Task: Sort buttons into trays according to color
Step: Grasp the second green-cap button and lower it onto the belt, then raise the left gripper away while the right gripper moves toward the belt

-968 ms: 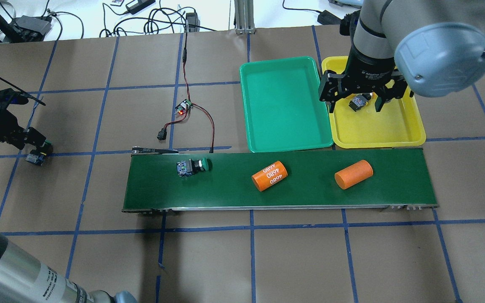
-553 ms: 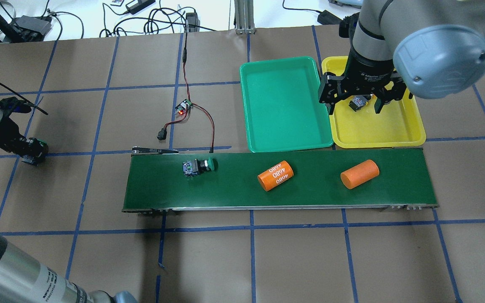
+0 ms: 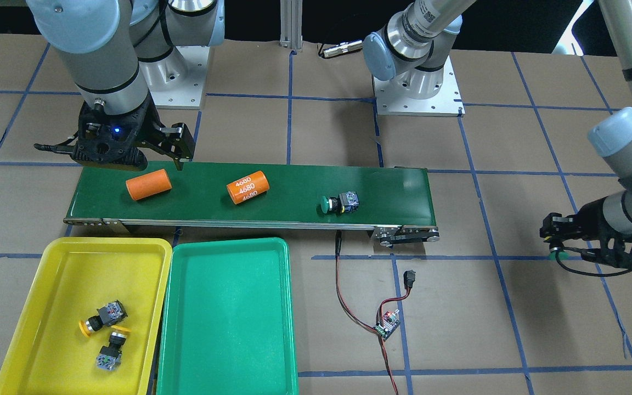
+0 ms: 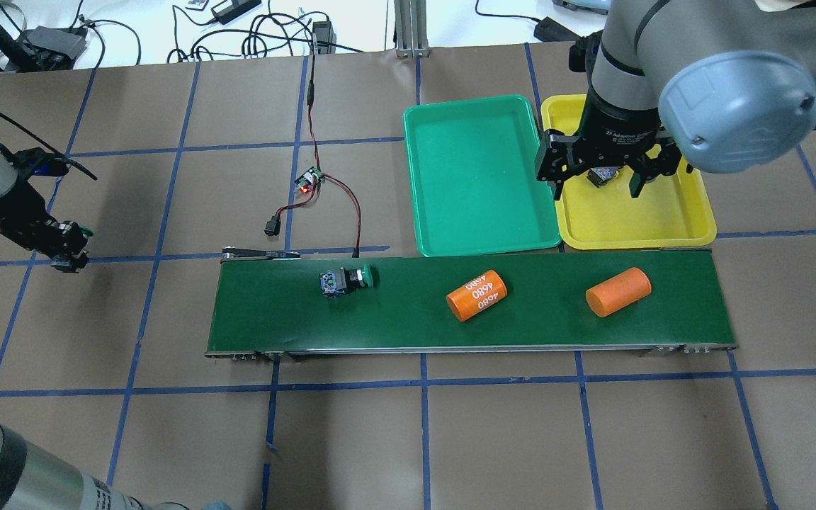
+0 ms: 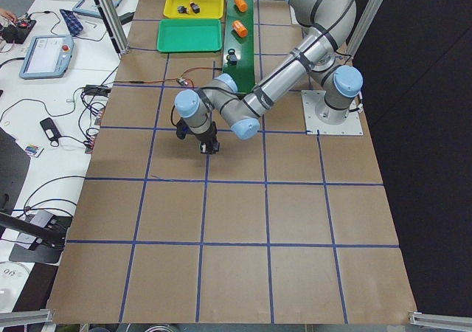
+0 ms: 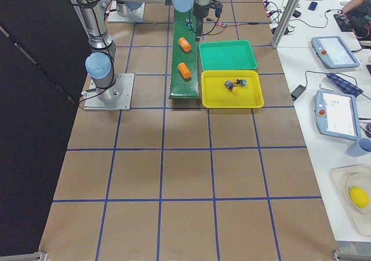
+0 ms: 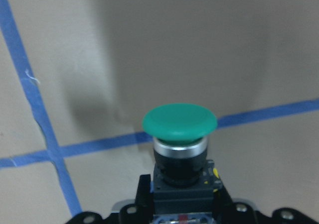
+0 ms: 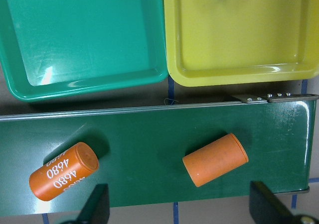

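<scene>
Yellow buttons [image 3: 100, 320] lie sorted in yellow tray [image 3: 30, 285]. Green button [image 3: 337, 204] lies on belt [image 3: 294, 189]. Second green button [image 7: 179, 122] sits clamped in left hand [image 4: 68, 249], likely for green tray [image 3: 228, 307]. Right hand [image 4: 598, 185] hangs spread, empty.

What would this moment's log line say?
left gripper: shut on green button | right gripper: open, empty | yellow tray: two yellow buttons | green tray: nothing | belt: second green button, two orange cylinders

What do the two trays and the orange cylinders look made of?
Shallow green rectangular tray and matching yellow tray: glossy moulded plastic, going by highlights and rounded rims. Plain orange cylinder and 4680-marked orange cylinder: matte, possibly plastic; uncertain.
</scene>
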`<state>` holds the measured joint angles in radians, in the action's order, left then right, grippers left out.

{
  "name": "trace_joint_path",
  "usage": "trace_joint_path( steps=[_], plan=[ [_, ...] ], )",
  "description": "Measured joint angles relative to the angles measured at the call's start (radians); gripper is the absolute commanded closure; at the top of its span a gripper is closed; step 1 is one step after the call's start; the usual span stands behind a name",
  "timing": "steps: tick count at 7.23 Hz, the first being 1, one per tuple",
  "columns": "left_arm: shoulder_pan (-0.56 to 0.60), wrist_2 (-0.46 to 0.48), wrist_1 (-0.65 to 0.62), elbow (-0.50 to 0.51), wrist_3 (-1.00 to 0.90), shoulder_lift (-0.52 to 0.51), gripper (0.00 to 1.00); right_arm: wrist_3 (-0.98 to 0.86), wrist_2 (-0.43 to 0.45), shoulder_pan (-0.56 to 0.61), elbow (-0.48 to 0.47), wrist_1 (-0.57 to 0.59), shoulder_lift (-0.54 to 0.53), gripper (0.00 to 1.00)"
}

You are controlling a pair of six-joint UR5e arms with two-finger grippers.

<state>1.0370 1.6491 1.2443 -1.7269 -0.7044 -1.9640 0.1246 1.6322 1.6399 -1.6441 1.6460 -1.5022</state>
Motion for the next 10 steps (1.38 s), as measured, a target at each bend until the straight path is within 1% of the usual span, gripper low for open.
trace_joint_path(
  steps=[2, 3, 4, 6, 7, 8, 9, 10],
  plan=[
    [0.144, -0.045, 0.016, -0.146, 0.167, 0.153, 1.0, 0.007, 0.0, 0.001, -0.004, 0.0, -0.001, 0.0],
    [0.221, -0.069, 0.021, -0.189, 0.276, 0.208, 1.0, 0.008, -0.002, 0.001, -0.004, 0.0, -0.005, 0.0],
    [0.313, -0.08, 0.03, -0.209, 0.396, 0.248, 1.0, 0.007, -0.001, 0.0, -0.007, 0.0, -0.007, 0.0],
    [0.453, -0.087, 0.052, -0.233, 0.543, 0.289, 1.0, 0.007, -0.004, 0.001, -0.024, 0.0, -0.01, 0.0],
    [0.492, -0.088, 0.055, -0.24, 0.576, 0.289, 0.87, 0.007, -0.007, 0.001, -0.029, 0.0, -0.008, 0.0],
    [0.51, -0.087, 0.051, -0.243, 0.594, 0.279, 0.64, 0.005, -0.008, 0.002, -0.031, 0.001, -0.006, 0.0],
    [0.518, -0.087, 0.042, -0.244, 0.617, 0.266, 0.49, 0.005, -0.009, 0.003, -0.035, 0.002, -0.001, 0.0],
    [0.521, -0.087, 0.023, -0.243, 0.65, 0.255, 0.25, 0.006, -0.009, 0.004, -0.042, 0.007, 0.004, 0.0]
  ],
)
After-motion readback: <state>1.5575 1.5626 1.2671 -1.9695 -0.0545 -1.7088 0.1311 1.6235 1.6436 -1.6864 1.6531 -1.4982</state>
